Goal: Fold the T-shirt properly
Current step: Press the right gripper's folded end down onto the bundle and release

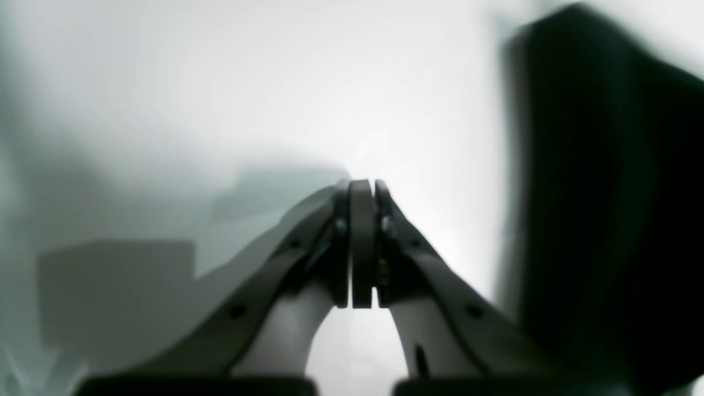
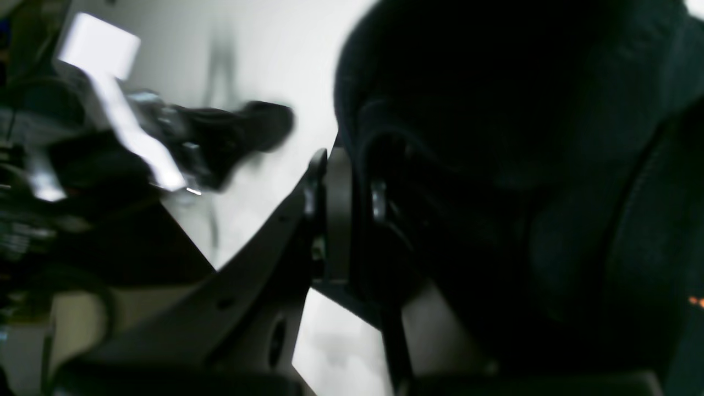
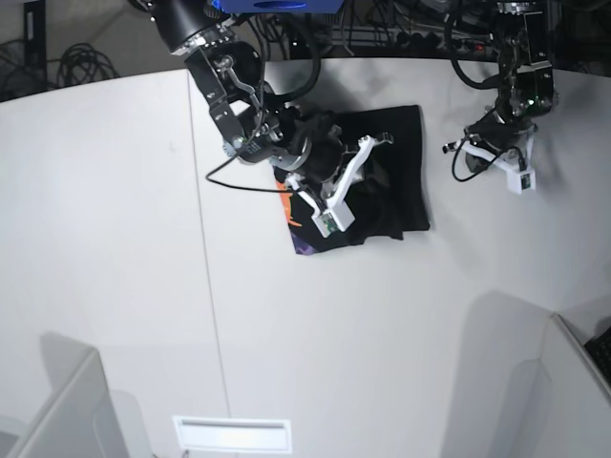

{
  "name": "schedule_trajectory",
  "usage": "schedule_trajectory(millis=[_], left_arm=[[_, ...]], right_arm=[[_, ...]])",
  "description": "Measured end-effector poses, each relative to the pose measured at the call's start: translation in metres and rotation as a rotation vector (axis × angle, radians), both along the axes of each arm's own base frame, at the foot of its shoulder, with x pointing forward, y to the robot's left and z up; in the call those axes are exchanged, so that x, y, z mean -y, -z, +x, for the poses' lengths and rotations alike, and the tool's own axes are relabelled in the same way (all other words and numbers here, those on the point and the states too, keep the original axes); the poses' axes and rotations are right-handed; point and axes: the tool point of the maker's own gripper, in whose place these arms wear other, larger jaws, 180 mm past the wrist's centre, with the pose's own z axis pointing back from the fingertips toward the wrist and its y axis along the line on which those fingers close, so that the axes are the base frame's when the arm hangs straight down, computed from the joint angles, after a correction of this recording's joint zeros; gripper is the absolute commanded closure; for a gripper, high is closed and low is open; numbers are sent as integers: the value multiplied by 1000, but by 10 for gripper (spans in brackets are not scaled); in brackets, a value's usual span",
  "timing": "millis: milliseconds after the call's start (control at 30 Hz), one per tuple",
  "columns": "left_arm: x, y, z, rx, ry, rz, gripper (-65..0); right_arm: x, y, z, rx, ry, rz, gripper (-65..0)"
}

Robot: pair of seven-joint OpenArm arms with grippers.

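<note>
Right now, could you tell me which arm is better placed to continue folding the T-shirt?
The right: its end effector is over the T-shirt, apparently shut on black cloth. The left end effector is shut and empty over bare table beside it.

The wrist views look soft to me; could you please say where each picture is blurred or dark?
Left wrist: the shut left claw is fairly sharp, the T-shirt a smeared dark mass. Right wrist: black fabric fills about the right half of the frame, underexposed; background streaked. Base: sharp, evenly lit, soft shadows on the table.
</note>
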Motion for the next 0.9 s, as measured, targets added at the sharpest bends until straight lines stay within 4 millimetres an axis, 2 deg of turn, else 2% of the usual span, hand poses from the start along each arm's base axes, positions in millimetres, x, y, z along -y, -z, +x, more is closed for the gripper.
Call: schedule_trajectory(millis=[100,200,367,567,600,700,767,900], left_arm=[[-21,-15,-13,-4,-37,34,0],[-34,-30,-19,37,10,58,0],[-67,-34,-41,5,-37,102,0],[-74,-34,-46,0,-57,104,0],[-74,-34,-46,0,-57,105,0],[-74,-34,-46,1,-58,104,0],[-75,-34,-46,2,-64,105,0],[-77,-35,-46,2,-65,109,0]], right_arm=[[1,12,0,-28,1,-19,0],[2,18,-1,-41,6,-25,0],[2,14,6,-26,7,-24,0],[-4,12,10,-26,5,-16,0],[-4,14,10,-33,5,-19,-20],[-2,28,7,-70,4,-45,-212],[1,34,10,-103,46,-64,-296],[-4,27,14,-92,55,-58,-306]])
